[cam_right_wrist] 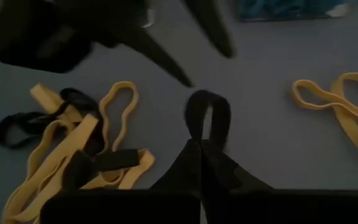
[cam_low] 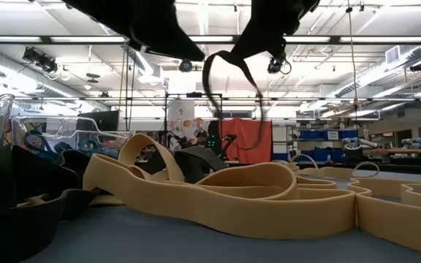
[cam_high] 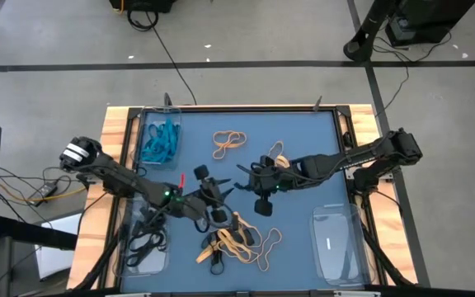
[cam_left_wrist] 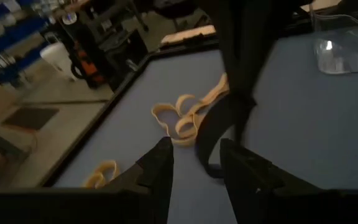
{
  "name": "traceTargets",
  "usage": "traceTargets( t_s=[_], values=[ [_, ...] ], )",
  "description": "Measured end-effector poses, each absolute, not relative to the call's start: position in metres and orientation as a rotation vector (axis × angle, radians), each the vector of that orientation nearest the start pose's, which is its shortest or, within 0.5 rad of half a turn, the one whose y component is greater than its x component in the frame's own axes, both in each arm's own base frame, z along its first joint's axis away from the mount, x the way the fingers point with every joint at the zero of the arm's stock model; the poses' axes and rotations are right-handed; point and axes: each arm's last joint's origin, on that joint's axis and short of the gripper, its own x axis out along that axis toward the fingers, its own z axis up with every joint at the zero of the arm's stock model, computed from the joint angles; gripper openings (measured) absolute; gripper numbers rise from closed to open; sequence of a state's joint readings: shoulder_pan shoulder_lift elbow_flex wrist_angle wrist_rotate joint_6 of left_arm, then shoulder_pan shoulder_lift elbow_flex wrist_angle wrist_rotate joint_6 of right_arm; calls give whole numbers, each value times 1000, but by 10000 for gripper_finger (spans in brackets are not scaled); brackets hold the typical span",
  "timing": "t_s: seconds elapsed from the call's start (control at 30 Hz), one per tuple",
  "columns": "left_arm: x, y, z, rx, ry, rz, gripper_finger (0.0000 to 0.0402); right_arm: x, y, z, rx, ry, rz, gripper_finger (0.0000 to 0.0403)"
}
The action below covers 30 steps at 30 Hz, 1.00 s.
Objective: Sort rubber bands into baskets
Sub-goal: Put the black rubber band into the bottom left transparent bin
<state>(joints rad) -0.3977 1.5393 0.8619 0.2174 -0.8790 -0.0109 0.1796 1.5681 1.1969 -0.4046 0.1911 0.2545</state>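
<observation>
the right gripper [cam_right_wrist: 201, 149] is pressed together on a black rubber band [cam_right_wrist: 207, 115], lifted above the middle of the blue worktop [cam_high: 303, 239]. the left gripper [cam_left_wrist: 194, 165] hovers nearby, fingers spread. tan and black bands [cam_high: 233, 241] lie heaped near the front edge; teal bands [cam_high: 159, 142] fill the back-left basket [cam_high: 147, 122].

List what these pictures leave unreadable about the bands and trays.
- Low view: the trays; the tan bands up close block the table behind.
- High view: how many black bands fill the left near tray; too small and tangled.
- Right wrist view: the teal bands; cut by the edge.
- Left wrist view: the black band; blurred.
</observation>
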Motion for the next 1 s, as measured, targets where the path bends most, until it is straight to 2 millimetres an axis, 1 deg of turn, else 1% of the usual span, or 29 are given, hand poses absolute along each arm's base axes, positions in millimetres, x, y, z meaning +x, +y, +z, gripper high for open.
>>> traceTargets(
  t_s=[0.17,0.3,0.37,0.5,0.77,1.0],
  values=[
    [312,-102,216,336,352,453,135,333,61,268,75,747,-76,4],
    [319,-104,208,339,361,328,135,333,63,269,75,737,-70,4],
    [321,-103,205,334,366,300,135,334,63,269,76,734,-70,4],
    [323,-101,202,331,370,317,135,334,63,269,76,734,-71,4],
    [325,-95,206,296,325,453,135,334,63,269,78,733,-66,4],
    [325,-95,207,287,318,454,135,334,63,269,77,735,-70,4]
  ],
)
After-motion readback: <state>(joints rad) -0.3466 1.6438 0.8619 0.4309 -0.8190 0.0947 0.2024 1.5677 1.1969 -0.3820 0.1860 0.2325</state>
